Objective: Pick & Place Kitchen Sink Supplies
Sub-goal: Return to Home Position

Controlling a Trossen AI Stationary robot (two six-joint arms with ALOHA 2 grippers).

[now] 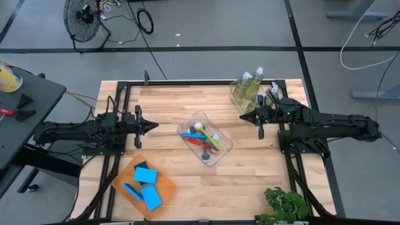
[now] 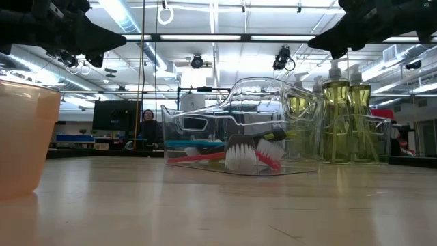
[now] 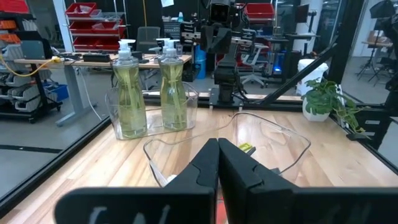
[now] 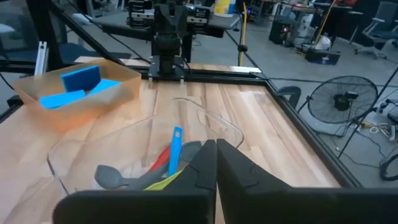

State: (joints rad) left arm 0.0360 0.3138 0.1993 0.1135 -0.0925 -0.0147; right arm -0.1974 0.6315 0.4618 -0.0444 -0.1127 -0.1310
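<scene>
The thin long-handled brushes (image 1: 203, 139) lie in the clear plastic tub (image 1: 226, 150) mid-table. Both grippers, left (image 1: 154, 126) and right (image 1: 244, 116), hover pinched shut, holding nothing. A shut gripper could bump the tub and spill them.

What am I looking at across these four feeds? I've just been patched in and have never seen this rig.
It is a robot with two dark arms at a wooden table. One camera looks straight down, one sits at table height, and one rides on each wrist. Seen from above, the left gripper hangs over the left side and the right gripper over the right. Both are shut and hold nothing. In the middle a clear tub holds the long-handled brushes. Near the right arm, another clear tub holds the soap bottles. An orange tray near the left front corner carries the blue sponges. A potted plant stands at the front right.
</scene>
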